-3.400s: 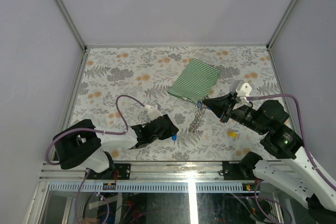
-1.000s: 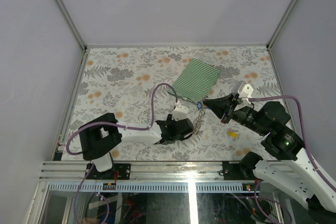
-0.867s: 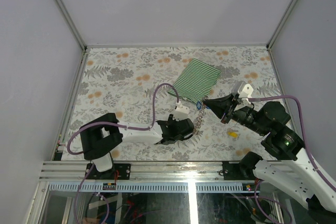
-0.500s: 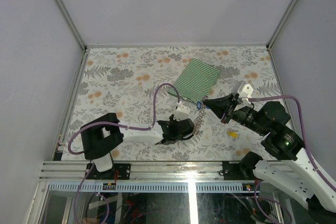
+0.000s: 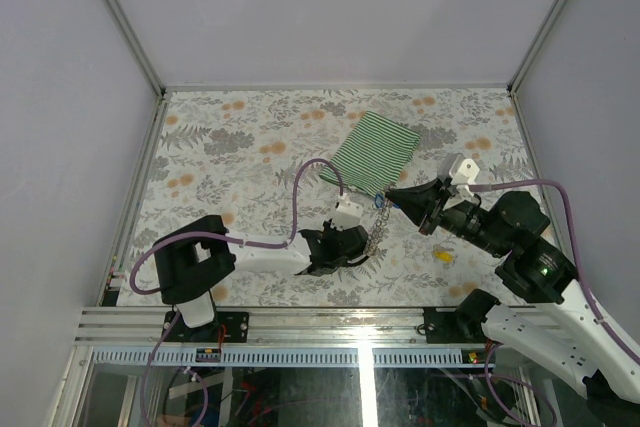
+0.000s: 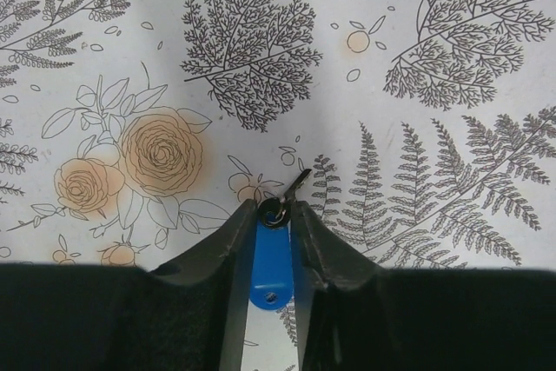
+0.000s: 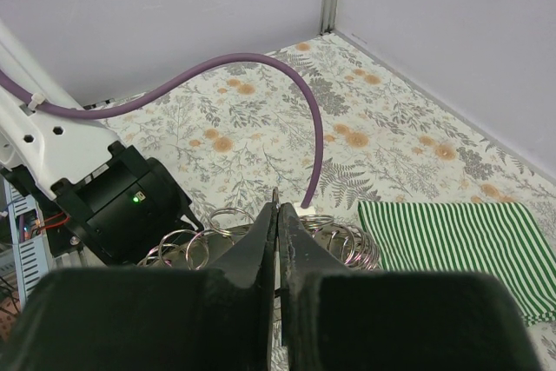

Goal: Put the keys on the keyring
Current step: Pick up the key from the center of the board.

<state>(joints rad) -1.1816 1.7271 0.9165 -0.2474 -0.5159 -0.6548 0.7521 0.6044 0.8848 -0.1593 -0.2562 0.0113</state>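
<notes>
- Closest to the desk's (image 5: 230,137) near edge, right of its middle, the yellow key (image 5: 443,257) lay flat on the floral surface. It sat on its own, under your right arm and apart from both grippers.
- A little left of it and still by the near edge, your left gripper (image 6: 273,211) was pressed together on the blue key (image 6: 270,260). The tag sat lengthwise between the fingers. Its small metal loop (image 6: 278,210) poked out just past the fingertips, low over the desk.
- The keyring (image 5: 376,230) ran as a silvery string of coils from just beside your left gripper away towards the desk's middle. Your blue key's loop was near its near end, but you could not tell from the views whether the two touched.
- At the keyring's far end, your right gripper (image 7: 278,215) had its fingers together, with a thin sliver of metal wire showing between the tips. The ring's coils lay spread just below them.
- A small blue piece (image 5: 381,200) showed at that far end, too small to tell more.
- Beyond it, towards the far edge, the green-and-white striped cloth (image 5: 375,150) lay flat, with its near corner just beside the keyring's far end.
</notes>
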